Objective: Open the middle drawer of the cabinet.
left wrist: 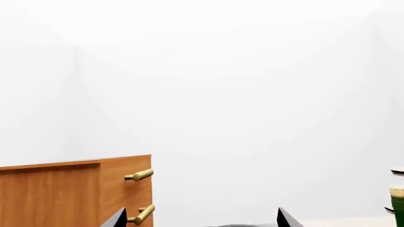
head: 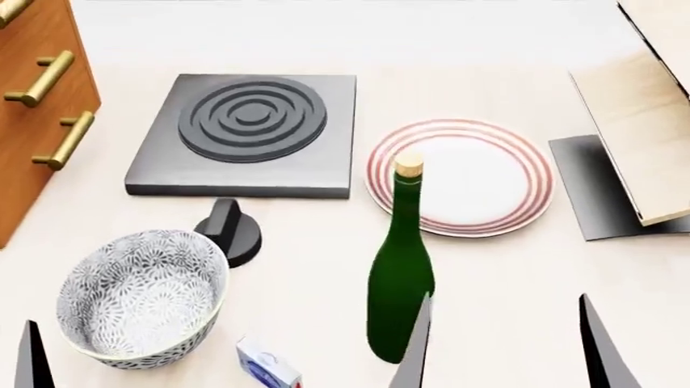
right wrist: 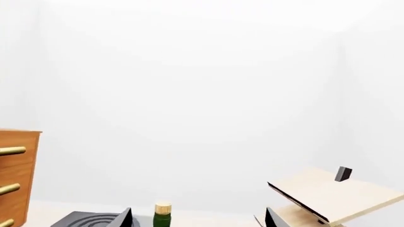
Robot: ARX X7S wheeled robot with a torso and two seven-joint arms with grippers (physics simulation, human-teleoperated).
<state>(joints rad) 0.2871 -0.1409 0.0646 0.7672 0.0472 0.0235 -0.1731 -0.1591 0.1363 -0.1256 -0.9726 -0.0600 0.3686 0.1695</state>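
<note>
The orange-brown cabinet (head: pixel 32 137) stands at the far left of the head view, with three brass bar handles. The middle drawer is shut; its handle (head: pixel 41 78) sits between the other two. In the left wrist view the cabinet (left wrist: pixel 69 194) is low at one side, with the middle handle (left wrist: pixel 143 214) just beside one fingertip (left wrist: pixel 117 218). The right wrist view shows that handle (right wrist: pixel 9 189) at the frame edge. My left gripper (left wrist: pixel 200 218) is open and empty. My right gripper (head: pixel 505 343) is open and empty, in front of the bottle.
A grey stove plate (head: pixel 242 133) lies in the middle, with a black knob (head: pixel 229 230) in front of it. A patterned bowl (head: pixel 140 295), a green bottle (head: pixel 399 275), a striped plate (head: pixel 485 178), a small carton (head: pixel 267 364) and a pale wooden rack (head: pixel 641 121) are nearby.
</note>
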